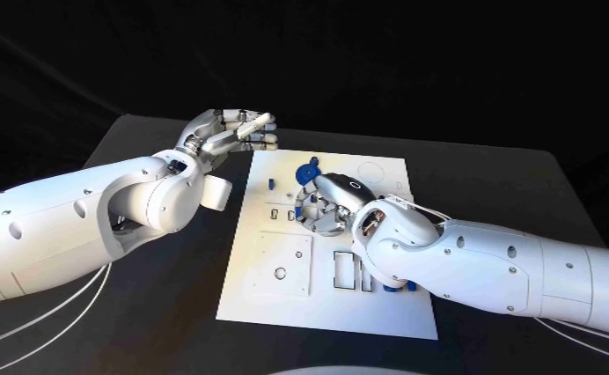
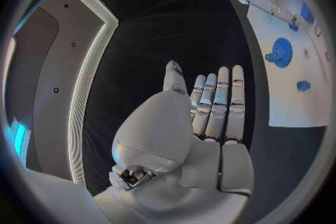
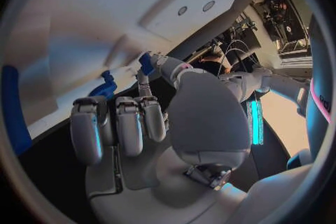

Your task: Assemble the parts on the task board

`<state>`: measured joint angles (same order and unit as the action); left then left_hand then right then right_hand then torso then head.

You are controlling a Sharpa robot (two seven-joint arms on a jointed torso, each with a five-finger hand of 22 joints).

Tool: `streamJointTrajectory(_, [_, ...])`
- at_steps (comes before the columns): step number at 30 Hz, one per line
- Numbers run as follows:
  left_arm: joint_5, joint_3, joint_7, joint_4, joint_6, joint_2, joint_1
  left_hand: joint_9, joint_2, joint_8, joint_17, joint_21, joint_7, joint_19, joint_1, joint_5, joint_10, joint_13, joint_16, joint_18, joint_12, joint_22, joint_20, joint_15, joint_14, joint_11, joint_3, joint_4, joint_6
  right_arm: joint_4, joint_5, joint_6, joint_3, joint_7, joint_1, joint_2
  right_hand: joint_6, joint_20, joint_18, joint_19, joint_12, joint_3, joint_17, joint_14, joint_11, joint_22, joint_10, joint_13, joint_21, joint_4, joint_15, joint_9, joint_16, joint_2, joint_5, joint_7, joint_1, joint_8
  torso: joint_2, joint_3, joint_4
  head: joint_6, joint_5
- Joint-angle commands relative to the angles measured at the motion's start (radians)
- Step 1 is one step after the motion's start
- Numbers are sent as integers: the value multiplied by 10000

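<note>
The left hand (image 1: 232, 135) is up by the far left corner of the white board (image 1: 273, 300). Its fingers are flat and straight, and it holds nothing. The left wrist view shows the same thing: long straight fingers (image 2: 218, 102) over the black table (image 1: 165, 287), with the board off to one side.

Next comes the board, in the middle of the table. Near its far end is a round blue wheel (image 1: 307, 172). I think that one is not yet in its place. A small blue piece (image 1: 270, 184) is close beside it. The near half of the board has cut-out shapes: a square plate (image 1: 282, 268) with a hole in it, and tall thin slots (image 1: 344, 269). The slots look empty, as far as I can see. So I think most of the job is still to do.

Then the right hand (image 1: 333, 206) is low over the middle of the board. In the right wrist view, a small blue part (image 3: 146, 63) sits at its fingertips, right up against the board. It looks pinched there, but I cannot tell for sure that the hand grips it. Another blue piece (image 3: 103, 88) stands just beside it. One more blue bit (image 1: 408, 287) peeks out by the right arm, at the board's right edge
</note>
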<state>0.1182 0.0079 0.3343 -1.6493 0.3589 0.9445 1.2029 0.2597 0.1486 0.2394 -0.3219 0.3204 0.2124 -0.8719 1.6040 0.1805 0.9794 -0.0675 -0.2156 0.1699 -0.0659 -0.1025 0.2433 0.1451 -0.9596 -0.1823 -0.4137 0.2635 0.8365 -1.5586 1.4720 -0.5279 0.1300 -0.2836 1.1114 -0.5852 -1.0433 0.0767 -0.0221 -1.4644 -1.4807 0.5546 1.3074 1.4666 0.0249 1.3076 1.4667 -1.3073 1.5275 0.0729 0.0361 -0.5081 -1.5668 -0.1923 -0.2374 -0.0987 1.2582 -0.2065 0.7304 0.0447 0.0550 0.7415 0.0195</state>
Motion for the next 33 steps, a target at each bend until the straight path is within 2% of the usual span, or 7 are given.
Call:
streamJointTrajectory(1, [-32,7,44,-31,-126,-20,9,11,76,-52,-9,-34,91,80,-4,-67,-69,-5,54,82,14,15,19,-29,68,9,-78,-2,-82,61,348,105,7,-149,-26,37,-72,-76,97,-767,16,11,2634,1042,-64,2365,293,-1716,-14,52,60,-68,-40,-44,-68,54,-108,-34,-2,-6,-15,9,8])
streamJointTrajectory(15, [-32,7,31,-25,-138,-15,9,11,76,-52,-9,-34,91,80,-4,-67,-69,-5,54,82,14,15,19,-29,68,9,-78,-2,-82,260,288,189,25,-115,-75,122,-69,-77,96,-766,16,-8,2634,1042,-65,2365,295,-1717,-15,55,60,-72,-40,-76,-59,54,-145,-34,-15,7,-4,44,23])
streamJointTrajectory(33, [-32,7,22,-25,-142,4,9,23,94,-59,-28,-42,93,91,-4,-61,-74,-5,70,81,15,21,22,-26,75,5,-96,-4,-88,318,269,369,41,-113,-77,131,-3,-77,91,-753,38,-48,2634,1042,-54,2354,278,-1698,-37,50,55,-64,-40,-167,-18,37,-219,0,-7,6,-4,73,14])
